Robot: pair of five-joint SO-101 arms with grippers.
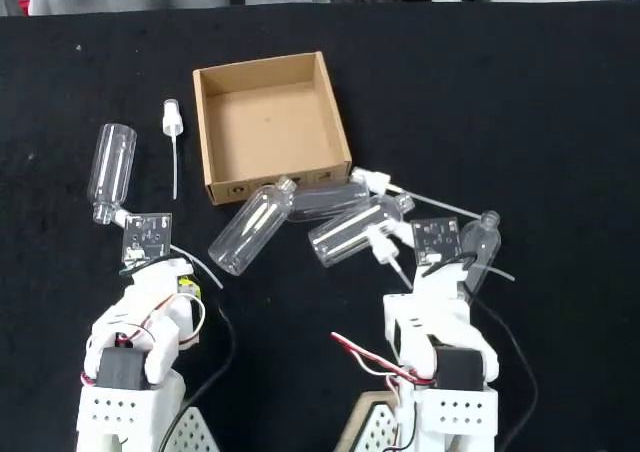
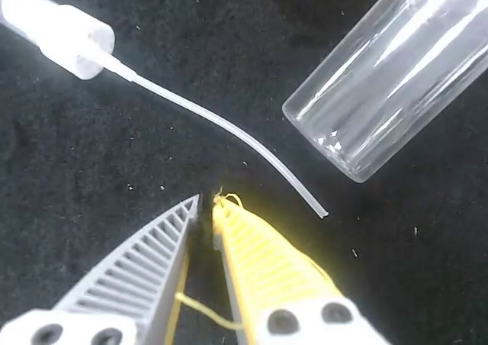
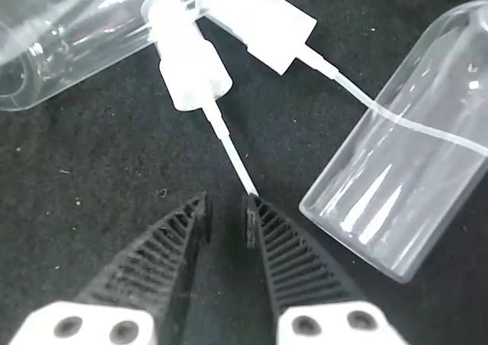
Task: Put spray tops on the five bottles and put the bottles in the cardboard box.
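Hovering lower right in the high view, right gripper (image 3: 227, 207) stands slightly parted, likely to pinch a spray top (image 3: 191, 62); left gripper (image 2: 207, 204) pressed together.

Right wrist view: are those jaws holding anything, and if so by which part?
Nothing is held. The right gripper has its jaws slightly apart and empty; the tube tip of the spray top ends beside one jaw, ungripped.
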